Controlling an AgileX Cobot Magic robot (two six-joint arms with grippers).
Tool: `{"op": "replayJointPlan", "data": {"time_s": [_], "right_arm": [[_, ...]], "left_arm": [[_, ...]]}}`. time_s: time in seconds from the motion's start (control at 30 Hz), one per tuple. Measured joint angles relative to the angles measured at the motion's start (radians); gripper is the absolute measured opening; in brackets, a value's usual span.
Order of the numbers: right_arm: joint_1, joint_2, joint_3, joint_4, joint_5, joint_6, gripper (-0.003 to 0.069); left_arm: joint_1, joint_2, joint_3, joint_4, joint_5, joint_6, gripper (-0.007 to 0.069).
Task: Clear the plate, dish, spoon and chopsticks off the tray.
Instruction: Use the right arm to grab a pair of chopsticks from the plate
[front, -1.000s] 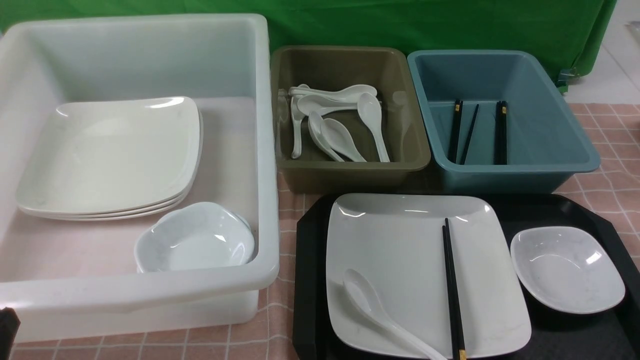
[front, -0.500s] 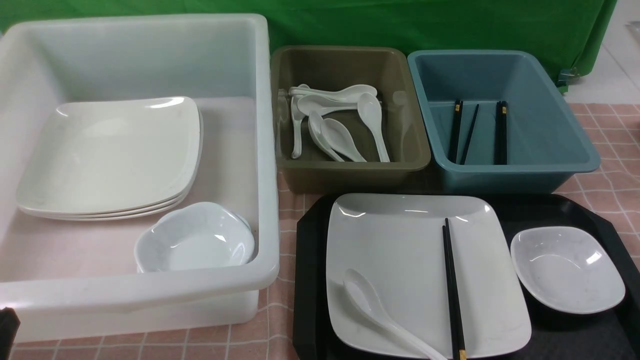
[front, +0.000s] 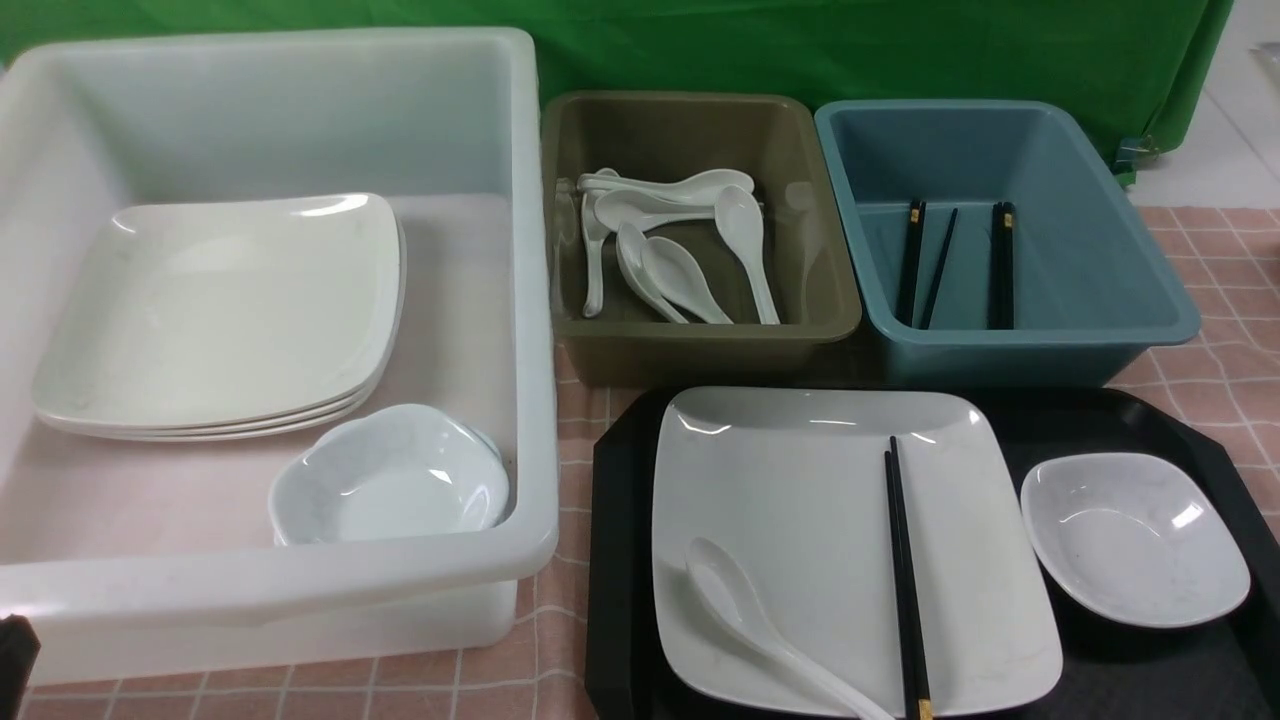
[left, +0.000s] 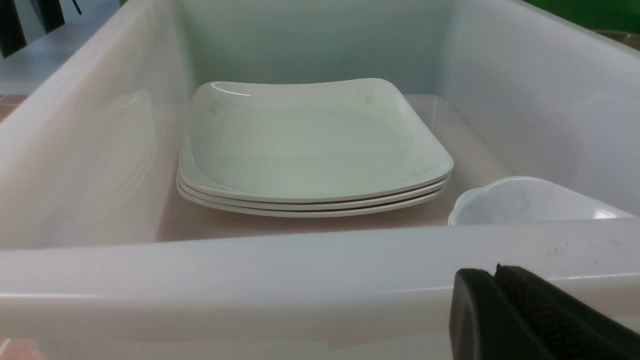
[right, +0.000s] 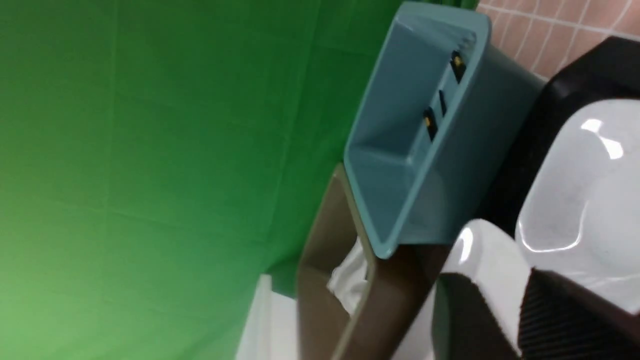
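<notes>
Plate (front: 790, 500) near tray's (front: 618, 560) L rim, dish (front: 1135, 540) by R rim; L jaws together, R jaws apart.

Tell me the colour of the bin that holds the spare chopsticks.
Teal blue. The bin, just behind the tray, shows best in the front view.

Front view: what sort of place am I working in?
Probably a staged dish-return station: green backdrop behind, white bin of plates, olive bin of spoons, blue bin of chopsticks, a loaded tray on checked cloth.
</notes>
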Motion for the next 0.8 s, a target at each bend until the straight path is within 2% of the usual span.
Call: {"op": "replayJointPlan", "data": {"time_s": [0.2, 0.3, 0.37, 0.4, 0.43, 0.5, 0.57, 0.63, 0.67, 0.73, 0.77, 0.8], "right_arm": [[0.0, 0.0, -0.017, -0.006, -0.036, 0.017, 0.0239], [0.0, -0.001, -0.092, -0.034, -0.087, -0.046, 0.0187], [0.0, 0.003, -0.202, -0.042, -0.113, -0.172, 0.0106], [0.0, 0.004, -0.211, -0.042, -0.113, -0.172, 0.0099], [0.0, 0.018, -0.284, -0.045, -0.103, -0.276, 0.0054], [0.0, 0.063, -0.384, -0.045, -0.057, -0.409, 0.003], [0.0, 0.138, -0.504, -0.046, 0.047, -0.567, 0.003], [0.0, 0.181, -0.565, -0.046, 0.128, -0.631, 0.003], [0.0, 0.272, -0.638, -0.046, 0.257, -0.72, 0.003], [0.0, 0.387, -0.704, -0.049, 0.433, -0.768, 0.003], [0.0, 0.387, -0.71, -0.049, 0.433, -0.771, 0.003], [0.0, 0.501, -0.758, -0.059, 0.609, -0.794, 0.0033]], "left_arm": [[0.0, 0.0, 0.0, 0.0, 0.0, 0.0, 0.002], [0.0, 0.0, 0.0, 0.0, 0.0, 0.0, 0.002], [0.0, 0.0, 0.0, 0.0, 0.0, 0.0, 0.002], [0.0, 0.0, 0.0, 0.0, 0.0, 0.0, 0.002], [0.0, 0.0, 0.0, 0.0, 0.0, 0.0, 0.002], [0.0, 0.0, 0.0, 0.0, 0.0, 0.0, 0.002], [0.0, 0.0, 0.0, 0.0, 0.0, 0.0, 0.002], [0.0, 0.0, 0.0, 0.0, 0.0, 0.0, 0.002], [0.0, 0.0, 0.0, 0.0, 0.0, 0.0, 0.002], [0.0, 0.0, 0.0, 0.0, 0.0, 0.0, 0.002], [0.0, 0.0, 0.0, 0.0, 0.0, 0.0, 0.002], [0.0, 0.0, 0.0, 0.0, 0.0, 0.0, 0.002]]}}
